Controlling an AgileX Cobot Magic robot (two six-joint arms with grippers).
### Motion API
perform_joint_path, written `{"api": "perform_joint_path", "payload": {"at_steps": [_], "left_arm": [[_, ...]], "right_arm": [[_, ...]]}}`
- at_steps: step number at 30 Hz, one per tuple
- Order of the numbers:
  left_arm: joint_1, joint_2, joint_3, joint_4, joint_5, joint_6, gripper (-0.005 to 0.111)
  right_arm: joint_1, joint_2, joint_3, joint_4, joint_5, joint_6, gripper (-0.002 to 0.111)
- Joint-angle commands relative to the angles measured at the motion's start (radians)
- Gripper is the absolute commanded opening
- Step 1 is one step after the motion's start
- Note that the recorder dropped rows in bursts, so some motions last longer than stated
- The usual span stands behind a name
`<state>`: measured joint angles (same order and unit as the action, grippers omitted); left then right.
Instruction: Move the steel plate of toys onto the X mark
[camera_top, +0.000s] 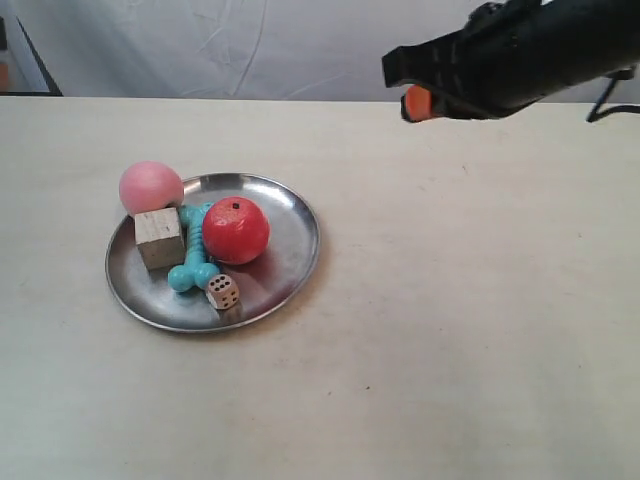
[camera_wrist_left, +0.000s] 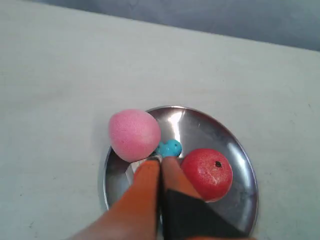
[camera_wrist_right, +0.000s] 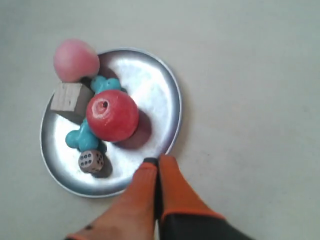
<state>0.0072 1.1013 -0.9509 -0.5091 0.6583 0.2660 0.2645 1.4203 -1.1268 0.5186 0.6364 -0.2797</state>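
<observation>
The plate (camera_top: 287, 252) sits on the worktop (camera_top: 480, 300) with all 5 toys (camera_top: 200, 240) aboard: pink ball (camera_top: 151, 187), red ball (camera_top: 236, 230), bone (camera_top: 190, 268), cube (camera_top: 159, 237) and die (camera_top: 223, 291). I cannot make out the X mark in any view. A faint speck on the bare worktop might be it or not, but it is too small to tell. The left end effector (camera_wrist_left: 160, 161) is closed tight, holding nothing, and points over the plate beside the pink ball. The right end effector (camera_wrist_right: 157, 162) is likewise closed and empty, its tip lined up with the plate's rim. The exterior view shows 1 arm (camera_top: 500, 55) at that view's right, raised and well apart from the plate, and a sliver of the other at the left edge. I judge this to be the withdrawal after setting the plate down, since nothing grips the plate. Next, both arms just draw back out of view, and the plate stays where it is.
</observation>
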Motion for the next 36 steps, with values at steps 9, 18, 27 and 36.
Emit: {"api": "perform_joint_path", "payload": {"at_steps": [9,18,27,36], "left_arm": [[-0.089,-0.520,0.318,-0.078,-0.152,0.055,0.000],[-0.132,-0.599,0.320,-0.142,-0.113,0.051,0.000],[-0.132,-0.600,0.320,-0.118,-0.055,0.051,0.000],[-0.093,-0.673,0.326,-0.011,-0.082,0.102,0.000]], "right_arm": [[0.095,-0.554,0.317,-0.059,-0.302,0.003,-0.001],[0.095,-0.734,0.319,0.014,-0.151,0.003,-0.001],[0.095,-0.781,0.319,0.014,-0.153,0.003,-0.001],[0.015,-0.997,0.368,0.007,-0.187,-0.001,-0.001]]}}
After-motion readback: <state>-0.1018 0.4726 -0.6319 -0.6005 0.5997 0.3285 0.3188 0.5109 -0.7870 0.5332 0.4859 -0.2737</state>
